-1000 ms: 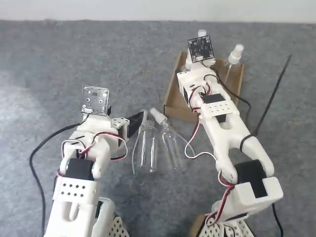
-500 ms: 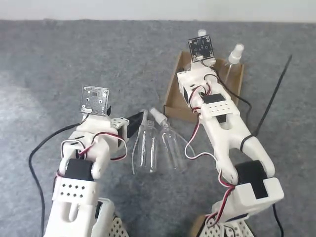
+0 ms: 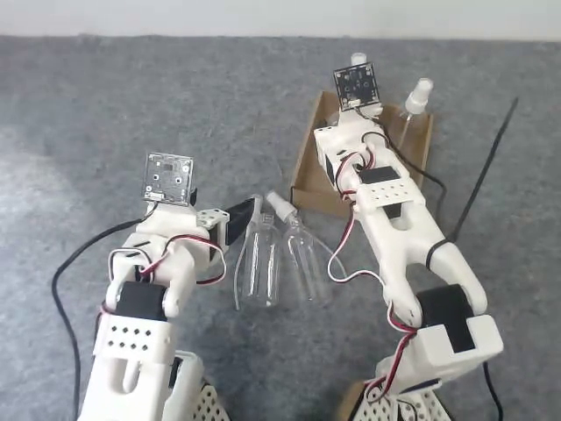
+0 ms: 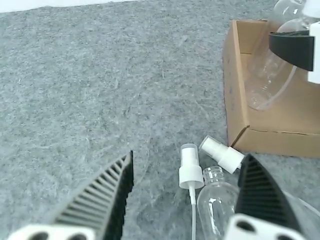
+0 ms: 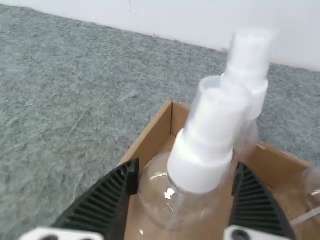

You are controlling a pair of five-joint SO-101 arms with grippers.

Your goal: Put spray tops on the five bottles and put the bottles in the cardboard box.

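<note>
Grey carpet tabletop (image 3: 131, 105) carries a brown cardboard box (image 3: 305, 167) near its far right edge. In the right wrist view, the right gripper (image 5: 186, 167) has both jaws part open around a clear capped bottle (image 5: 165, 200) inside the box; the arm covers this in the high view. In the left wrist view, the left gripper (image 4: 189, 159) gapes wide and holds nothing. It is above a loose white spray top (image 4: 191, 172) and an uncapped clear bottle (image 4: 216, 200) lying mid-table.

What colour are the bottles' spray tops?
White spray tops, clearest in the right wrist view.
</note>
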